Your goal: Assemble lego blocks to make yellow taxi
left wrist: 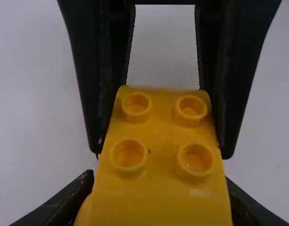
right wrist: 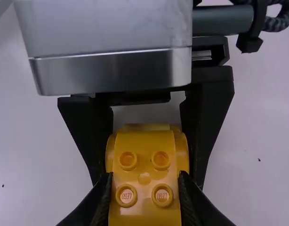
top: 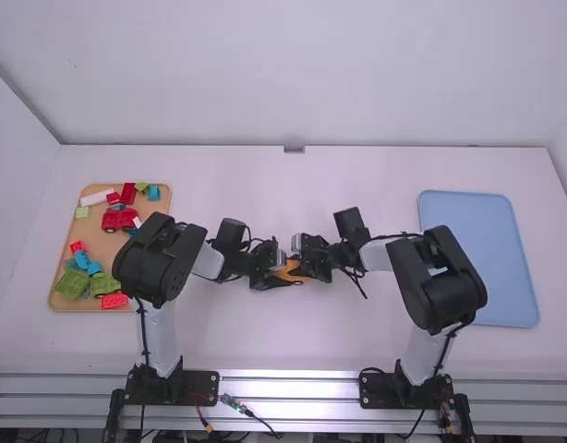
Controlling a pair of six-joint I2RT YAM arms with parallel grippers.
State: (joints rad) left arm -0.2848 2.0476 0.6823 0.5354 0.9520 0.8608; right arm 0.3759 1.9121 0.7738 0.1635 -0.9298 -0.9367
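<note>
- Two grippers meet mid-table over the yellow studded bricks (right wrist: pixel 144 176); joining seems well along, though I can't tell whether they are fully seated
- Left gripper (left wrist: pixel 158 202): fingers pinching the yellow bricks from its side
- Right gripper (right wrist: pixel 145 200): fingers also clamped on them, opposite
- Left to do, I'd judge: finish pressing, check the fit, release the taxi
- Tan tray (top: pixel 101 242), beside the left arm: red car-shaped piece (top: pixel 119 219), white brick (top: pixel 97 197), green blocks (top: pixel 72 283), blue pieces (top: pixel 82 259)
- Blue tray (top: pixel 487 263) lies beyond the right arm, perhaps for the finished taxi
</note>
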